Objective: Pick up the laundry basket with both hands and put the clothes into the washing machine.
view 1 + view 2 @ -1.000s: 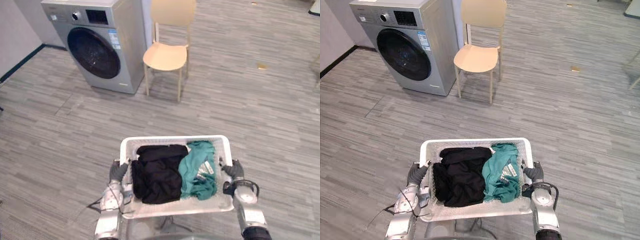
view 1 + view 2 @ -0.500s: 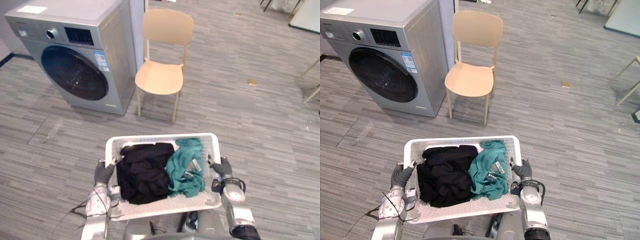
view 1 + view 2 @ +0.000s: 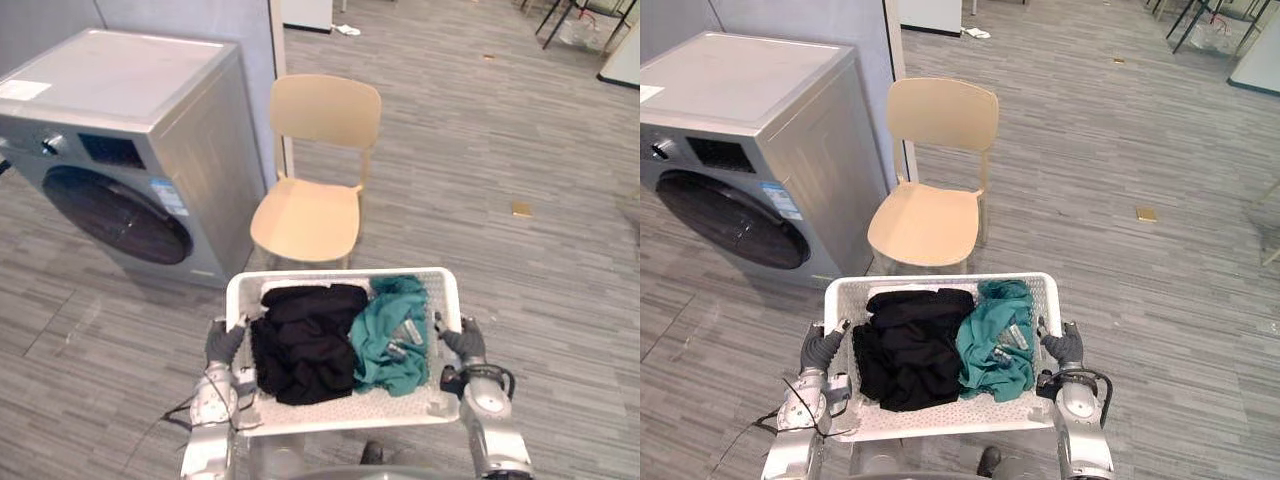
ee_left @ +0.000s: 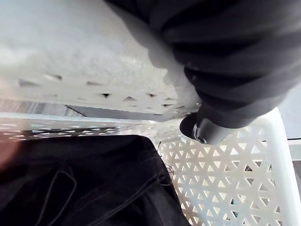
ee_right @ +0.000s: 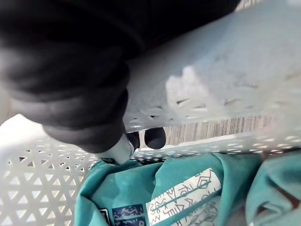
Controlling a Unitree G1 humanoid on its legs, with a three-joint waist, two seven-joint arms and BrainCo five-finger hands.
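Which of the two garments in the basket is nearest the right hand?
The teal garment: it fills the right side of the basket, beside the right hand; the black garment lies on the left, by the left hand.

Head stereo overhead, wrists against basket point(image 4: 225, 160)

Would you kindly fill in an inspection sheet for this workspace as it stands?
Surface: grey plank floor.
Job's things: white laundry basket held between the hands, holding black clothes and a teal garment; washing machine ahead-left, its door shut.
Clutter: small tan scrap on the floor.
Hands: left hand and right hand curled round the basket's side rims.
Cables: black cables at both wrists.
Surroundings: beige chair beside the machine.
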